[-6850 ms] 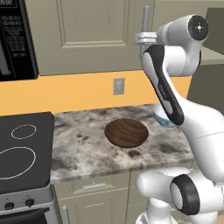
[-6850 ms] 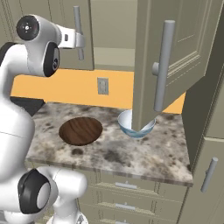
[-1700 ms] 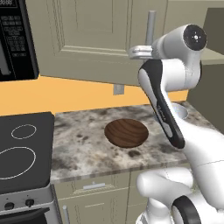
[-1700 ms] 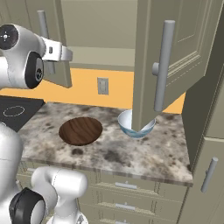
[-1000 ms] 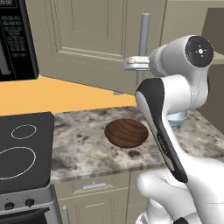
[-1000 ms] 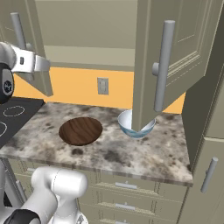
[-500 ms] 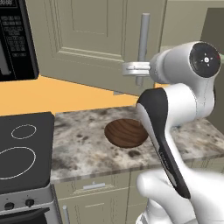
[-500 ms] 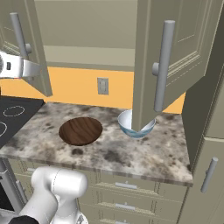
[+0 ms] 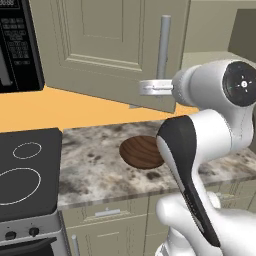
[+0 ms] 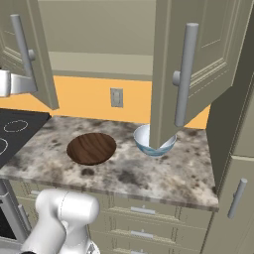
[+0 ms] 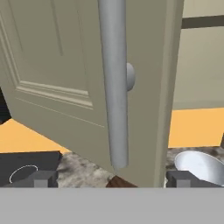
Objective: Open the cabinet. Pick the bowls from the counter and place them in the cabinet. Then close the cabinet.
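Both doors of the cabinet (image 10: 99, 30) stand open over the counter (image 10: 149, 176). My gripper (image 11: 111, 179) is open at the left door's silver bar handle (image 11: 113, 83); the fingertips (image 11: 41, 178) stand wide apart on either side of the bar and clear of it. The same gripper (image 9: 145, 87) sits just below that handle (image 9: 164, 47) and reaches in at the picture's left edge (image 10: 12, 83) in the right base view. The dark-brown bowl (image 10: 92, 148) rests on the counter. The white and light-blue bowl (image 10: 149, 141) sits under the right door (image 10: 198, 59).
A black stove top (image 9: 25, 170) adjoins the counter on the left, with a black microwave (image 9: 15, 45) above it. A wall outlet (image 10: 116, 97) is on the orange backsplash. Drawers (image 10: 144, 213) run below the counter. The left door (image 9: 110, 45) hangs out over the counter.
My gripper's jaws have spread and let go of the left door's handle. Before that the arm swung left and pulled that door wide open.
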